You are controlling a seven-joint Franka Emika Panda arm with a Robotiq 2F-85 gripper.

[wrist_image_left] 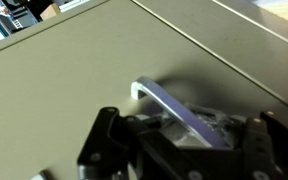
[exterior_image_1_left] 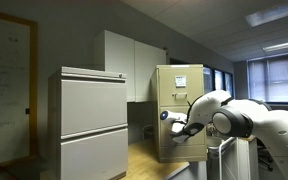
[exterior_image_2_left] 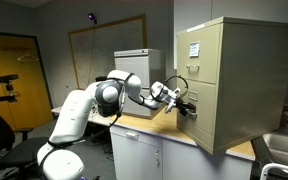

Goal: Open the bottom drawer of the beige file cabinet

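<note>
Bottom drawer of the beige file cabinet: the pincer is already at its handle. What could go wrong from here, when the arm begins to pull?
1. The pincer is shut at the thin metal handle, but the wrist view does not show a firm hold, so it may slip off during the pull.
2. The beige file cabinet stands on a counter. A hard pull might drag or tilt it instead of sliding the bottom drawer out.

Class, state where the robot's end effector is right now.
In both exterior views the end effector sits against the beige file cabinet's bottom drawer; the wrist view shows it at the silver handle.
</note>
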